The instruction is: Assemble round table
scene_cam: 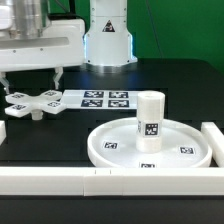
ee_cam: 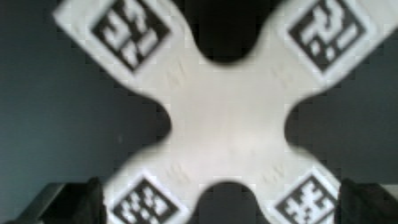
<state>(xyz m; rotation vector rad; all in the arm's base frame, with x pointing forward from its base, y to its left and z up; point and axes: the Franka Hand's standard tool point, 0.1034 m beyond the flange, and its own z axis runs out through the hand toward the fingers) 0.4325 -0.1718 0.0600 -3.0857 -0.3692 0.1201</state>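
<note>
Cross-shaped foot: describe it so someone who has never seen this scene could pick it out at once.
On the black table, look to the exterior view's left, under the gripper. There, beside the marker board, lies the cross-shaped foot. It is the only four-armed piece, with a tag on each arm.

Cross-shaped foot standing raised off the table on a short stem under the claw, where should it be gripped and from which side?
Grip the cross-shaped foot at its narrow middle, coming straight down from above, with the claw closing across two opposite notches. It stands raised off the table on a short stem, and the wrist view shows the waist far slimmer than the flared, tagged arms.
</note>
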